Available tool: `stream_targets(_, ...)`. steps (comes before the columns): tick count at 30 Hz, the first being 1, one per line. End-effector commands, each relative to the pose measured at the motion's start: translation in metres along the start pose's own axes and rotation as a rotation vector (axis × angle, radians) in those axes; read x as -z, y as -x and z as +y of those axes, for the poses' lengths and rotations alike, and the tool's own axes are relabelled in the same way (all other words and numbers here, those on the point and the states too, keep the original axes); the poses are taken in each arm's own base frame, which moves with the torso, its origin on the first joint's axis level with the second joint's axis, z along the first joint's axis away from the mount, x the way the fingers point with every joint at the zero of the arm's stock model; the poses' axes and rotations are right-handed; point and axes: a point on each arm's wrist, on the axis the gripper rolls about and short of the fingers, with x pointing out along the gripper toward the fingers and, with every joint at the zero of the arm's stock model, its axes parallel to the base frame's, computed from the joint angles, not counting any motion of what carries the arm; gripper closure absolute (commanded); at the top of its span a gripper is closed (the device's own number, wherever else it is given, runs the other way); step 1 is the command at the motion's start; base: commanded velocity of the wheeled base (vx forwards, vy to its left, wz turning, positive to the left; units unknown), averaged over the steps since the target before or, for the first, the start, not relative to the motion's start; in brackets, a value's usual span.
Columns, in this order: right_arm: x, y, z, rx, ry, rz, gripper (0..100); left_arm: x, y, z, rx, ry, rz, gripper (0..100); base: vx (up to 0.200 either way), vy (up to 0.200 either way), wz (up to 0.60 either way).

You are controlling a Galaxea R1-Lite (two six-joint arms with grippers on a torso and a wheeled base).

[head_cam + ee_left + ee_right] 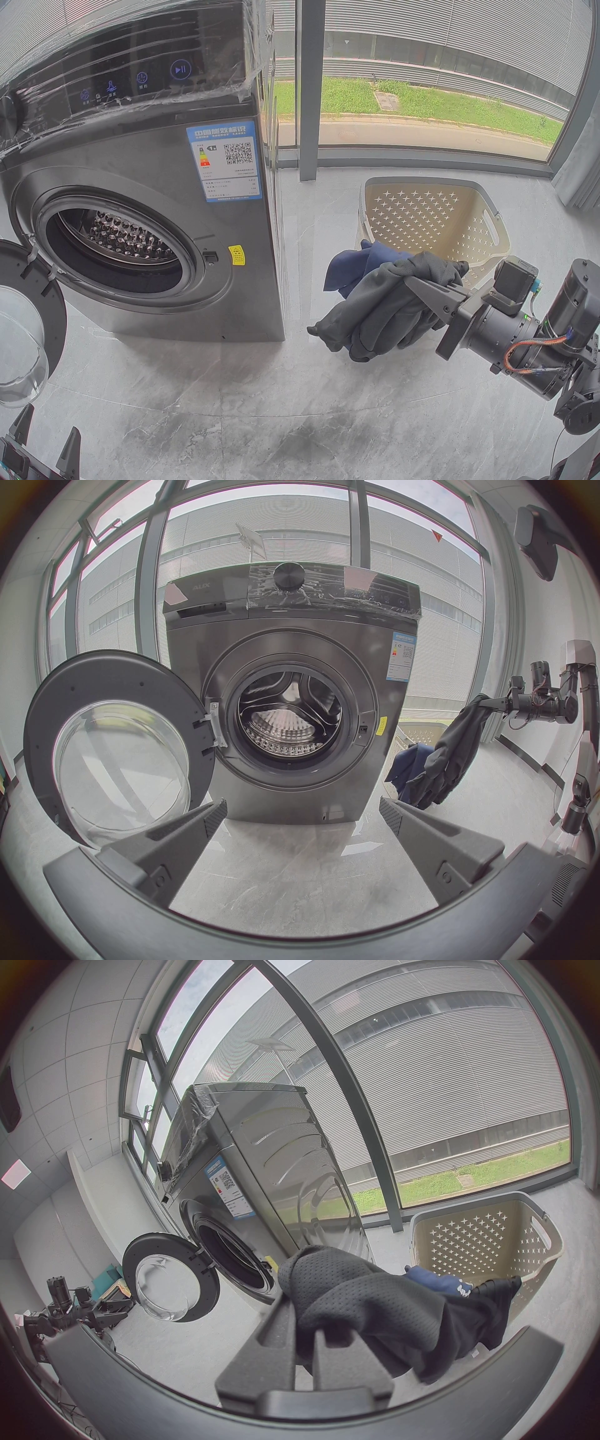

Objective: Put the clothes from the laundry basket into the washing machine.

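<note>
My right gripper [431, 289] is shut on a bundle of clothes: a dark grey garment [381, 306] with a navy blue one [353, 265] behind it. The bundle hangs above the floor between the beige laundry basket [437, 219] and the grey washing machine [150, 181]. The machine's round door [28, 312] stands swung open, and its steel drum [122, 240] looks bare. In the right wrist view the grey garment [369, 1304] drapes over the pinched fingers [340, 1360]. My left gripper [300, 830] is open, low, facing the drum [287, 720]; the held clothes [447, 755] hang at the machine's side.
Large windows [437, 75] and a metal post [309, 87] stand behind the basket. The floor [250, 400] is grey marble tile with free room in front of the machine. The open door takes up the space on my left.
</note>
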Motion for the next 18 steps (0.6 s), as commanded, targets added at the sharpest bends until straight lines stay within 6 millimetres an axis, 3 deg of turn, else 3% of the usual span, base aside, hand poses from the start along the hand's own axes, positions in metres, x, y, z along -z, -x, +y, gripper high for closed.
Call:
stream_targets(1,0.0017,-0.0011,-0.0002,0.001,0.0,0.007,100,0.0043,-0.0002,0.0002,-0.001,0.001,0.002,0,0.0,0.0,0.0)
stream_targets(4,0.0018,-0.0011,-0.0002,0.002,0.0,0.009,100,0.0043,-0.0002,0.0002,-0.001,-0.001,0.002,0,0.0,0.0,0.0)
stream_targets(18,0.0024,-0.0013,-0.0008,0.007,-0.001,0.012,100,0.0043,-0.0002,0.0002,-0.001,-0.001,0.002,0,0.0,0.2,0.0)
